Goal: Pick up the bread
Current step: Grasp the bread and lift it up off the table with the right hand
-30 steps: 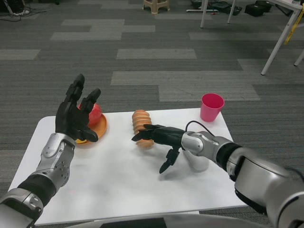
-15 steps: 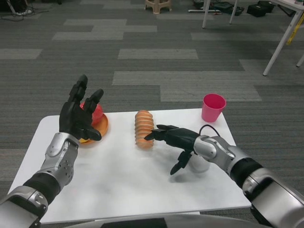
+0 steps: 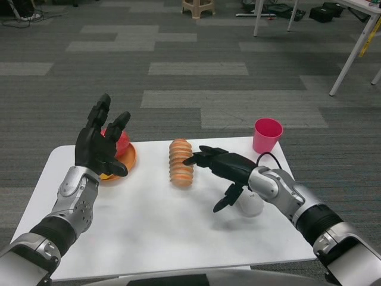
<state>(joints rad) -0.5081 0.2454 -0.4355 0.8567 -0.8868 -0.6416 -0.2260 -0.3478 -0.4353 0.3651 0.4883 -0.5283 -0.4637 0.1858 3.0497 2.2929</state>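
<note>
Since a second back, the main mover is my right hand (image 3: pixel 223 170): it was draped over the near end of the bread (image 3: pixel 181 162), and now it has slid off to the right and lifted a little, so only a fingertip reaches the loaf's right side. Camera also tipped a touch, so don't read the whole scene shifting as stuff moving.

Going left to right: my left hand (image 3: pixel 98 145) hasn't really budged. It's up over the left part of the worktop (image 3: pixel 149 238), fingers spread, holding nothing, in front of the orange plate (image 3: pixel 125 161) with the red fruit (image 3: pixel 119 142) on it. The bread lies flat mid-worktop, long way running away from me, just right of the plate but not touching it. My right hand is open too, fingers splayed, one pointing down at the worktop, nothing gripped. Under my right wrist there's a white rounded thing (image 3: pixel 250 204), can't tell what. Pink cup (image 3: pixel 266 135) sits at the far right corner.

What worries me: with only a fingertip on the side, closing now would probably shove the loaf left into the plate, or roll it, instead of wrapping it. And swinging my wrist back over could clip that white thing, or the cup if I go wide.
</note>
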